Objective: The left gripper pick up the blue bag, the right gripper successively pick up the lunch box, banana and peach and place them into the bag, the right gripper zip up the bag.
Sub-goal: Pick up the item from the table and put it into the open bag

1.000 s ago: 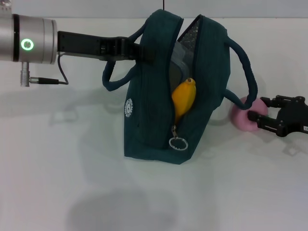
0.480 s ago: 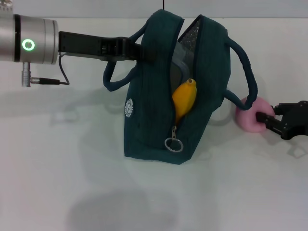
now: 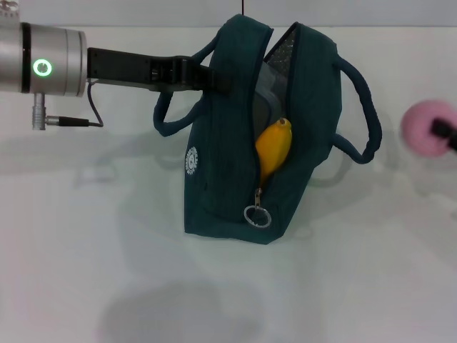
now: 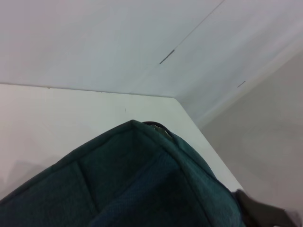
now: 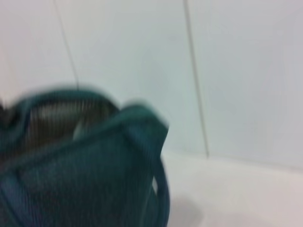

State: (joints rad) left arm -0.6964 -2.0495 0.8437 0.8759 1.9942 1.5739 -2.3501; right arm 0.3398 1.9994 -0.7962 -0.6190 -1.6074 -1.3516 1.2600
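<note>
The blue bag (image 3: 264,136) stands upright in the middle of the white table (image 3: 107,271), its top unzipped and gaping. Inside the opening a pale lunch box (image 3: 263,93) sits deep against the far wall, and the banana (image 3: 273,146) leans on end in front of it, its tip poking up into the slot. The zipper pull ring (image 3: 258,216) hangs low on the near end, so the whole length of the zip is yet to be closed.

The left gripper (image 3: 214,77) reaches in from the side at the height of the bag's top edge and is pressed together on the fabric by the near handle (image 3: 175,107); that pinch seems to be what holds the bag erect and its mouth spread for loading.

Off at the right edge, clear of the table and well apart from the bag, the pink peach (image 3: 426,128) hangs in the air. Only a dark sliver of the right gripper (image 3: 446,132) shows against it, evidently clamped on the fruit, since nothing else supports it.

My guess is the peach is mid-carry, the last item to go in before zipping.
</note>
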